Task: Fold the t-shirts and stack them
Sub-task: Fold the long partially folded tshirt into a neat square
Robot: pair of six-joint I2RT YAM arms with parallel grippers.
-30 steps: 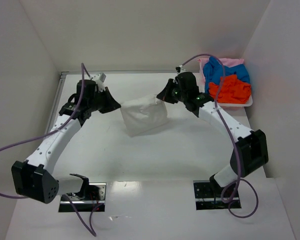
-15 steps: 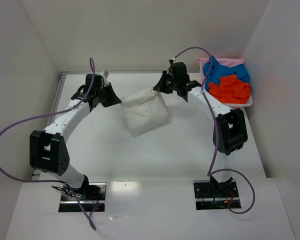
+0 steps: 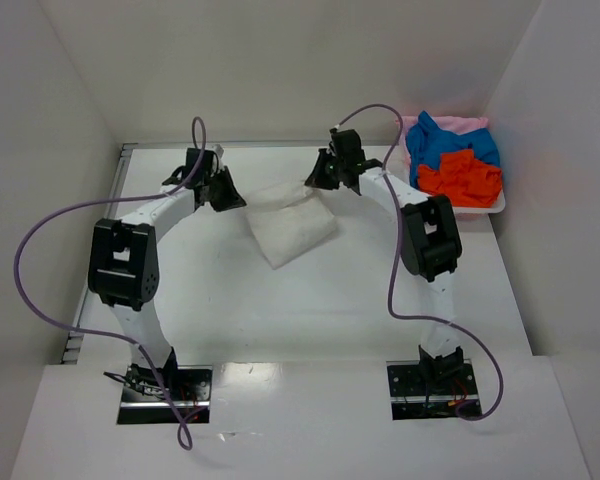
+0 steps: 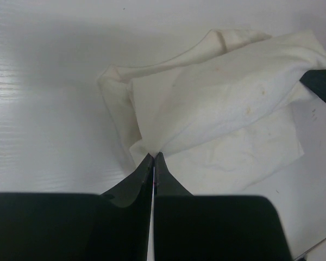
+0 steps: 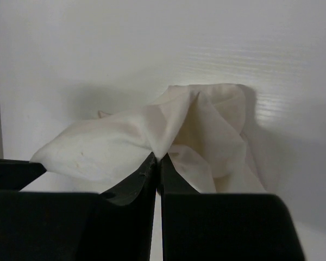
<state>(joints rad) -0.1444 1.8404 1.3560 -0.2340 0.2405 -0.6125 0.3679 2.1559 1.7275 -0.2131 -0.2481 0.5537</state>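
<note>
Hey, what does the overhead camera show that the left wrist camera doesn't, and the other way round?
Only the overhead: the white tray at the far right holding a blue t-shirt, an orange-red t-shirt and a pink t-shirt, plus both whole arms. Only the left wrist: the left tool up close, tips shut on a corner of cloth. Both: the off-white t-shirt on the table, with the right tool at its edge.

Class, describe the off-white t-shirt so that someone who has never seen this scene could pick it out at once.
On the white table, look to the middle of the far half. There lies the off-white t-shirt, loosely folded. Unlike the blue shirt, orange-red shirt and pink shirt heaped in the tray at far right, it is plain and pale.
</note>
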